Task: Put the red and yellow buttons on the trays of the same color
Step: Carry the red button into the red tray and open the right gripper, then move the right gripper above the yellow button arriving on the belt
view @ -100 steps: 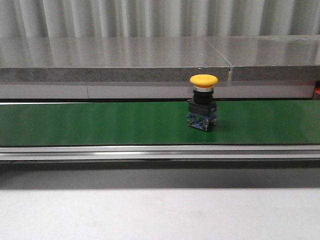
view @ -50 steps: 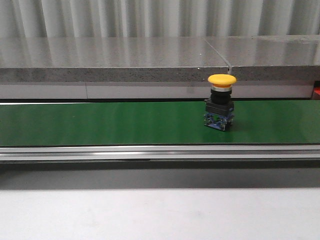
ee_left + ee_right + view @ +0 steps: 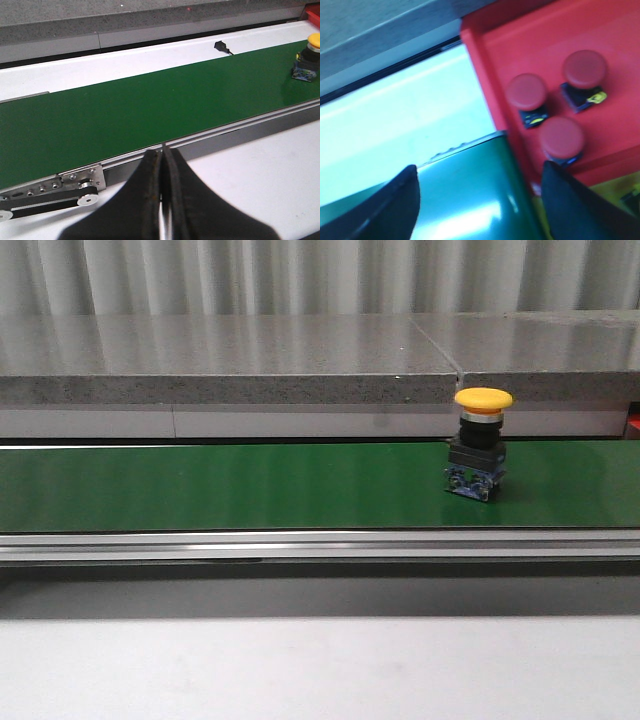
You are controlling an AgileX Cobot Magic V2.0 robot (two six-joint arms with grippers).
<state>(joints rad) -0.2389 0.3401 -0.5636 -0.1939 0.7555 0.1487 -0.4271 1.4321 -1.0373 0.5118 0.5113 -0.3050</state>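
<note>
— Two grippers we see: our left gripper (image 3: 161, 200) has its fingers pressed together, holding nothing; our right gripper (image 3: 477, 200) is spread wide, empty.

— Beyond, the yellow button (image 3: 480, 445) stands upright on the green belt (image 3: 230, 485) (right part); three red buttons (image 3: 555, 100) sit in the red tray (image 3: 620, 50).

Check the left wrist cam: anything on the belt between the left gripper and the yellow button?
Nothing: left wrist view shows only bare green belt between the left gripper and the yellow button.
</note>
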